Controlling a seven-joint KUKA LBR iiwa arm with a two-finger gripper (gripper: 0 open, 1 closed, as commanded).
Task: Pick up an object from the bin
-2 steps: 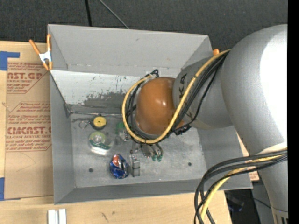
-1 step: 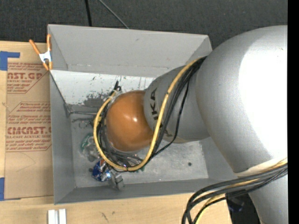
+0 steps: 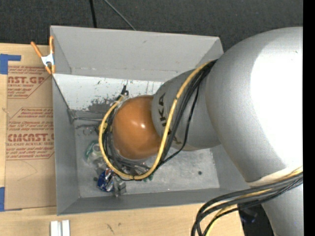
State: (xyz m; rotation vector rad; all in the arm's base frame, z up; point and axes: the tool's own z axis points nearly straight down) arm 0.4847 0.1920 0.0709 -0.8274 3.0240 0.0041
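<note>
Dark floor [image 3: 197, 9] (finely speckled), black cable [image 3: 92, 9] crossing

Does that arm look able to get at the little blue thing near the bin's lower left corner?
Probably yes. The arm's orange cover hangs just beside the blue thing, which lies uncovered on the bin floor; the near wall may cramp it.

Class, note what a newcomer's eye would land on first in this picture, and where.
The orange domed cover on the arm's wrist stands out, over the middle of the grey bin, with yellow cables looped round it. The bulky silver arm reaches in from the right. Lower left of the cover, on the bin's floor, lies a small blue thing.
</note>
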